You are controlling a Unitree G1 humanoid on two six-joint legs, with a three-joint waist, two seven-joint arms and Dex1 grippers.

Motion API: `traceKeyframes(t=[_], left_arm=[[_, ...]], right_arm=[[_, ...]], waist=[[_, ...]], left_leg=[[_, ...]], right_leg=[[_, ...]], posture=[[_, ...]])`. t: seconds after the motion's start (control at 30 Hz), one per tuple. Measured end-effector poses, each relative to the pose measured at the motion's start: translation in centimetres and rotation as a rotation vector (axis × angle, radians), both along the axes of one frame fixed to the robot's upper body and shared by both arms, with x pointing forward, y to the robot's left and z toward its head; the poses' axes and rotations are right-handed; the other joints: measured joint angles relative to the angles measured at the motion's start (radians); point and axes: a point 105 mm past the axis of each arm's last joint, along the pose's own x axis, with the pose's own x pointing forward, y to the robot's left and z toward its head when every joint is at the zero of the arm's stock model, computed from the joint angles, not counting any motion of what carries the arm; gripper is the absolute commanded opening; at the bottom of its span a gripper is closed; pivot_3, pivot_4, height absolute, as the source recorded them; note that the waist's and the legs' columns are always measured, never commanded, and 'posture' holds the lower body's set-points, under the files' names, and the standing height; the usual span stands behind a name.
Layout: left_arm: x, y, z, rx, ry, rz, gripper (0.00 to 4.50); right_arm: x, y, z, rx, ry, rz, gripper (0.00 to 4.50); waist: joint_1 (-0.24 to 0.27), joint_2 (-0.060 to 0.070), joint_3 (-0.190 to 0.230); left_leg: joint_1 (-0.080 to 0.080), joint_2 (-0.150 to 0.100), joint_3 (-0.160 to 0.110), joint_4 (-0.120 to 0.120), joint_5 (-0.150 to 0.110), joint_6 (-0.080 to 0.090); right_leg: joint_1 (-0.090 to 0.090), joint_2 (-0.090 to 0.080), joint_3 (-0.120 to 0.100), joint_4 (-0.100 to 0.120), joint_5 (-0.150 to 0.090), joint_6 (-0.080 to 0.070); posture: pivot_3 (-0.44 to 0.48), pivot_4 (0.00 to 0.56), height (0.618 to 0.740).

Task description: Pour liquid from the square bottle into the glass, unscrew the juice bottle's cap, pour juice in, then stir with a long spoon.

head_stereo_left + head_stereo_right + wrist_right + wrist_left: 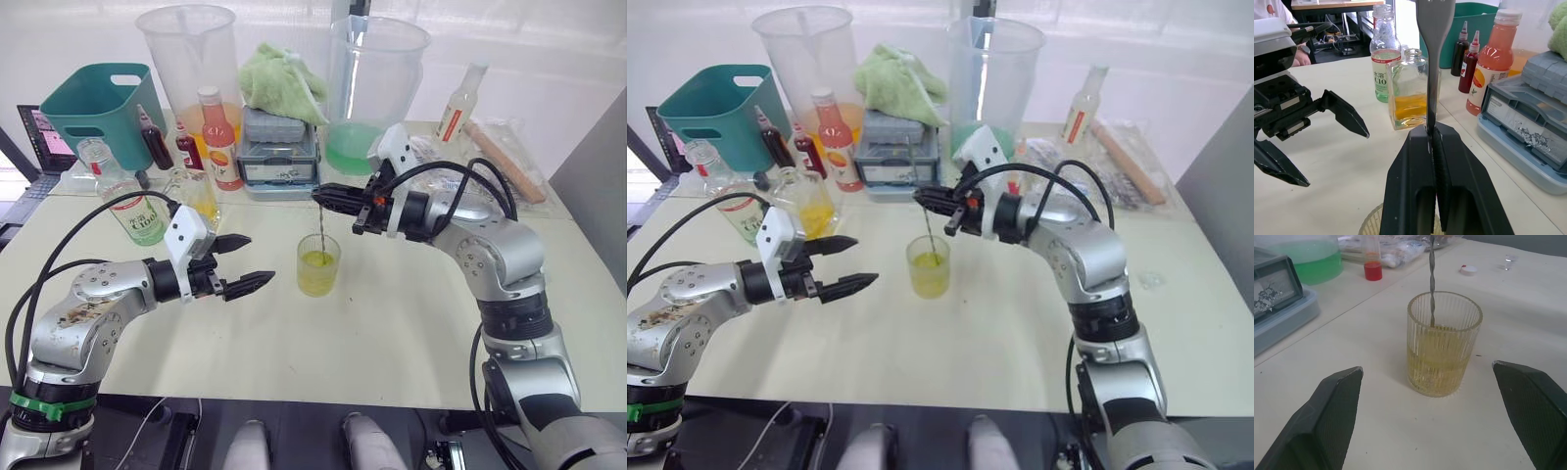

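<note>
The ribbed glass (318, 264) stands mid-table, about a third full of yellow-green liquid. My right gripper (328, 199) hovers above it, shut on the top of the long spoon (320, 230), which hangs straight down with its lower end in the liquid (1432, 279). To the left of the glass is my left gripper (261, 258), open and holding nothing, its fingers (1332, 416) on either side of the glass in the left wrist view. The square bottle (196, 191) and the juice bottle (132, 211), uncapped, stand behind my left arm. A small white cap (1468, 269) lies on the table beyond the glass.
Along the back edge stand a teal basket (98, 103), two big clear jugs (186, 59) (377, 78), a pink-orange bottle (220, 137), small dark red bottles (157, 142), a grey box (279, 147) under a green cloth (279, 83), and a slim bottle (456, 113).
</note>
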Motion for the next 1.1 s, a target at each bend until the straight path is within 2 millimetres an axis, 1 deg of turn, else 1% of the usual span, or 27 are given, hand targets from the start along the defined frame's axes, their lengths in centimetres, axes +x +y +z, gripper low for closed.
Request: traceKeyframes(t=[0.23, 0.4, 0.57, 0.7, 0.8, 0.9, 1.1], left_arm=[[0.2, 0.4, -0.2, 0.006, 0.000, 0.008, 4.49], [0.4, 0.6, -0.5, 0.014, 0.004, 0.010, 4.49], [0.3, 0.5, -0.6, 0.018, -0.009, -0.003, 4.49], [0.5, 0.8, -1.1, 0.022, 0.007, 0.007, 4.49], [0.5, 0.7, -1.1, 0.020, -0.003, 0.003, 4.49], [0.5, 0.7, -1.1, 0.017, -0.006, -0.001, 4.49], [0.4, 0.6, -1.3, 0.017, -0.005, -0.006, 4.49]], right_arm=[[-0.6, -0.4, 0.5, 0.027, 0.031, 0.014, 0.00], [-1.3, 0.1, 0.7, 0.071, 0.073, 0.068, 0.00], [-1.8, 1.2, 0.8, 0.118, 0.087, 0.105, 0.00], [-1.8, 1.6, 1.0, 0.141, 0.083, 0.109, 0.00], [-1.5, 1.9, 1.2, 0.161, 0.051, 0.093, 0.00], [-0.8, 2.0, 0.9, 0.140, 0.018, 0.060, 0.00], [-0.4, 1.8, 0.9, 0.133, 0.002, 0.032, 0.00]], waist=[[0.000, 0.000, 0.000], [0.000, 0.000, 0.000], [-0.001, 0.000, 0.000], [-0.001, 0.000, 0.000], [-0.001, 0.000, 0.000], [-0.001, 0.000, 0.000], [0.000, 0.000, 0.000]], left_leg=[[0.000, 0.000, 0.000, 0.000, 0.000, 0.000], [0.000, 0.000, 0.000, 0.000, 0.000, 0.000], [0.000, 0.000, 0.000, 0.000, 0.000, 0.000], [0.000, 0.000, 0.000, 0.000, 0.000, 0.000], [0.000, 0.000, 0.000, 0.000, 0.000, 0.000], [0.000, 0.000, 0.000, 0.000, 0.000, 0.000], [0.000, 0.000, 0.000, 0.000, 0.000, 0.000]], right_leg=[[0.000, 0.000, 0.000, 0.000, -0.001, 0.001], [0.000, 0.000, 0.000, 0.000, -0.001, 0.001], [0.000, 0.000, 0.000, 0.000, -0.001, 0.001], [0.000, 0.000, 0.000, 0.000, -0.001, 0.001], [0.000, 0.000, 0.000, 0.000, -0.001, 0.001], [0.000, 0.000, 0.000, 0.000, -0.001, 0.001], [0.000, 0.000, 0.000, 0.000, 0.000, 0.000]], posture=[[0.000, 0.150, 0.719], [0.000, 0.150, 0.719], [0.000, 0.150, 0.719], [0.000, 0.150, 0.719], [0.000, 0.150, 0.719], [0.000, 0.150, 0.719], [0.000, 0.150, 0.719]])
